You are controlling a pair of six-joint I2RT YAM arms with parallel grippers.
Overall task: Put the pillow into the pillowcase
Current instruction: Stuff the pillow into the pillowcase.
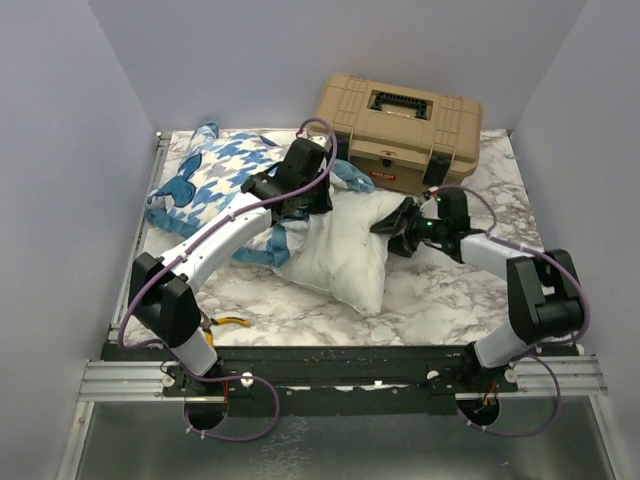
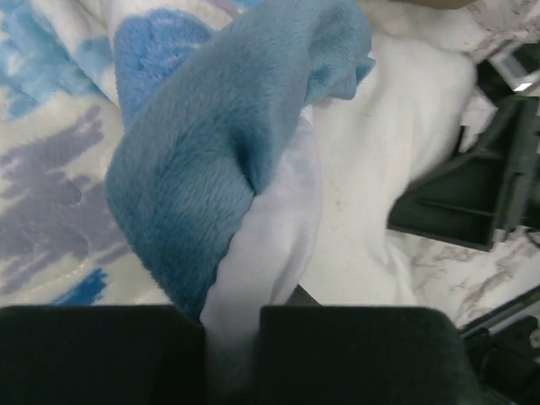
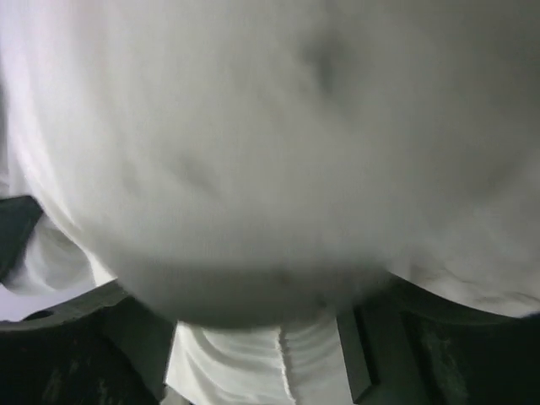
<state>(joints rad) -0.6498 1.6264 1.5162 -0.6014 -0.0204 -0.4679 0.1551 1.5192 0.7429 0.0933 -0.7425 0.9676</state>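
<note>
The pillowcase [image 1: 215,178], houndstooth with blue frilled edging, lies at the back left of the marble table. The plump white pillow [image 1: 340,255] lies in the middle, its left end against the case's mouth. My left gripper [image 1: 290,205] is shut on the case's edge. In the left wrist view the case's white inner fabric [image 2: 253,253] is pinched in that gripper [image 2: 232,316], under the blue frill [image 2: 219,143]. My right gripper [image 1: 385,228] stands open at the pillow's right corner. The pillow [image 3: 270,152] fills the right wrist view, its seamed edge lying inside that gripper [image 3: 253,333].
A tan toolbox [image 1: 400,125] stands at the back, just behind the pillow and the case. A small yellow-handled tool [image 1: 232,322] lies near the left arm's base. Grey walls close in the table on three sides.
</note>
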